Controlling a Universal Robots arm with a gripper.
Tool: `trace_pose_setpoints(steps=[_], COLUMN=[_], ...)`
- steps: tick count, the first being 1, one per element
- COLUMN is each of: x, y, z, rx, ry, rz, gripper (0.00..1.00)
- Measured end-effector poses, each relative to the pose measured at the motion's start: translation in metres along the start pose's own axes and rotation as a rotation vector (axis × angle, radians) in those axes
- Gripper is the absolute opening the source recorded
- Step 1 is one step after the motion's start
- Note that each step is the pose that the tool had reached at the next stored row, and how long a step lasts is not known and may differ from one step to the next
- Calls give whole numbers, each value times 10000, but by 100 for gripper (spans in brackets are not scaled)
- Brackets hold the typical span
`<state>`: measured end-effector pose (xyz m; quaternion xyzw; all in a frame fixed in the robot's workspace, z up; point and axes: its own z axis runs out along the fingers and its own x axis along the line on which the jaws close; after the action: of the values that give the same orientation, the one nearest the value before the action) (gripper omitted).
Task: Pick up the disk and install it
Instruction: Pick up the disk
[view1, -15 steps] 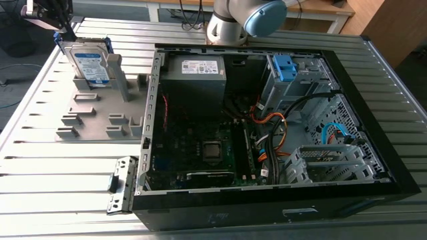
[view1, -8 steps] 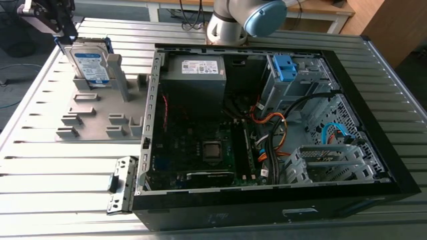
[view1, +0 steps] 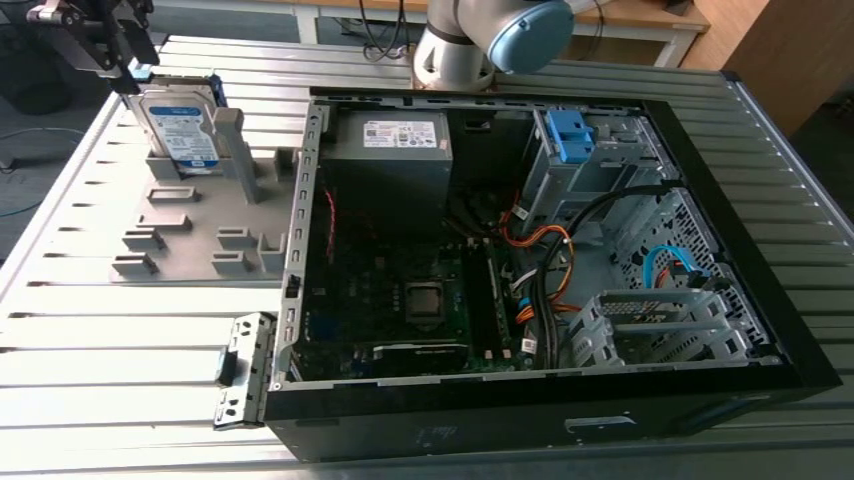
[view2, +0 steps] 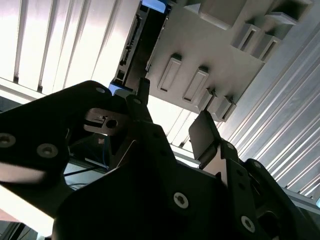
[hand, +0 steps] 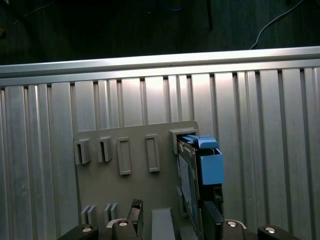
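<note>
Disk (view1: 180, 125): silver body, white-and-blue label, blue rails. Holder plate (view1: 200, 235) plain grey on ribbed silver table (view1: 107, 330). Computer case (view1: 534, 425) black, with orange cables (view1: 566, 265) inside

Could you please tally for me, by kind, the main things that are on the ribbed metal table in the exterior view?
Disk: 1
Grey slotted holder plate: 1
Open computer case: 1
Blue bracket inside the case: 1
Grey box with white sticker inside the case: 1
Total: 5
</note>
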<state>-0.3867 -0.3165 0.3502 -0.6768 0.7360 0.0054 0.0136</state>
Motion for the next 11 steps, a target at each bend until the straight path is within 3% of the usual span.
trace_pose_setpoints(steps=[11], x=[-14], y=[2], z=[3], rx=[0], ry=[0], rz=[2], gripper=[58])
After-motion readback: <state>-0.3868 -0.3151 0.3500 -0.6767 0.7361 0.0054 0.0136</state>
